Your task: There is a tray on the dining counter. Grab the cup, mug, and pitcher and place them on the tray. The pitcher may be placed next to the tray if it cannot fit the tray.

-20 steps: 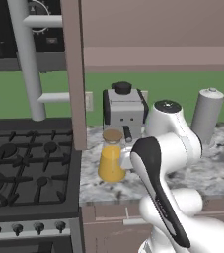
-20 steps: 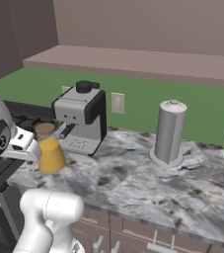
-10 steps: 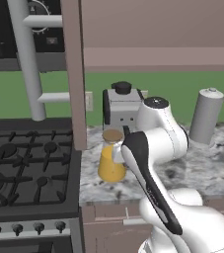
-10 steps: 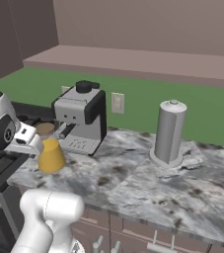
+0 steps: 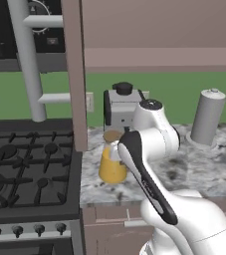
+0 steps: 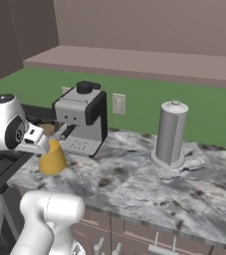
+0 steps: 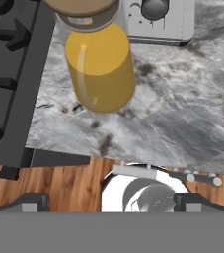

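Pitcher stands upright on the marbled table, just beside the stove and in front of the coffee machine. From the right base camera the pitcher sits at the table's left end, near the coffee machine, partly hidden by the arm's white wrist. A grey cylinder stands well apart to the right, also visible from the left base camera.

In the hand camera the pitcher fills the upper middle: orange-yellow body, brownish neck at the top edge, stove on its left, coffee machine base top right, marbled table beneath.

End effector: fingertips spread wide at the bottom corners of the hand camera, released, nothing between them. It sits above and short of the pitcher, not touching it.
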